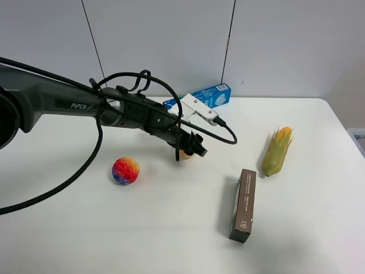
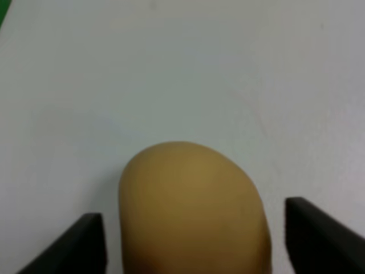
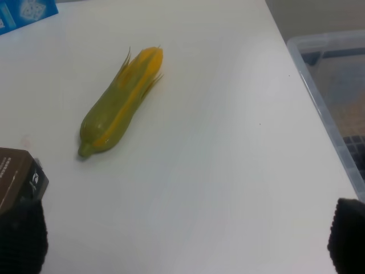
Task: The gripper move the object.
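Ball [image 2: 188,194], smooth and tan, sits on the white table [image 1: 142,234] between the two black fingers [image 2: 85,245] of the left gripper [image 2: 195,212], which is spread, with a thin strip of table showing on each side of the ball. In the high view almost all of the ball is hidden under that gripper near the middle of the table. Nearest the high camera lies a long brown box [image 1: 244,204]. Farther back are a rainbow-coloured ball [image 1: 125,170] to the left of the gripper and a corn cob [image 1: 278,151] to its right, both apart from it. A blue box [image 1: 205,96] lies at the far edge. The right gripper [image 3: 182,242] is spread wide above the table near the corn cob, holding nothing.
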You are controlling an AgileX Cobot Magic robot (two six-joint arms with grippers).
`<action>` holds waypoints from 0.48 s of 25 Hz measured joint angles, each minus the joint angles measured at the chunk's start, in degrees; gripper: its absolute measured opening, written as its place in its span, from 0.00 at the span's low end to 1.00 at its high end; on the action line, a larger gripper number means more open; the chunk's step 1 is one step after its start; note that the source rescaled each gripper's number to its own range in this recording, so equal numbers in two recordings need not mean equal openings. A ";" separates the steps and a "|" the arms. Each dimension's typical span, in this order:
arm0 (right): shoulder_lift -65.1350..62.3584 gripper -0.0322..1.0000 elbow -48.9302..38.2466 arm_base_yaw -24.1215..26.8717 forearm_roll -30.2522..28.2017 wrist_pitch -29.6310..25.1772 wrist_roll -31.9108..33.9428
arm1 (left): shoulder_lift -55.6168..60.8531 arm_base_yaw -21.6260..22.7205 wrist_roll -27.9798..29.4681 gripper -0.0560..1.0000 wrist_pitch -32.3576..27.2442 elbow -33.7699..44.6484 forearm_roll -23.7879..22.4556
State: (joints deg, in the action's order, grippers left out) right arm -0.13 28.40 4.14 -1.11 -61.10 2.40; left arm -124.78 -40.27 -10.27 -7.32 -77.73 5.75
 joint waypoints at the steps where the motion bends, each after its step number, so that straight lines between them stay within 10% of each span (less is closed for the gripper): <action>1: 0.00 1.00 0.00 0.00 0.00 0.00 0.00 | 0.00 0.00 0.00 0.77 0.13 0.00 0.00; 4: 0.00 1.00 0.00 0.00 0.00 0.00 0.00 | 0.00 0.00 0.00 0.92 0.24 0.00 0.00; 12: 0.00 1.00 0.00 0.00 0.00 0.00 0.00 | 2.75 0.00 3.62 0.94 -1.73 0.00 0.00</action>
State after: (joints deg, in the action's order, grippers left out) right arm -0.13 28.40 4.14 -1.11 -61.10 2.40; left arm -122.03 -40.27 -6.65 -9.05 -77.73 5.75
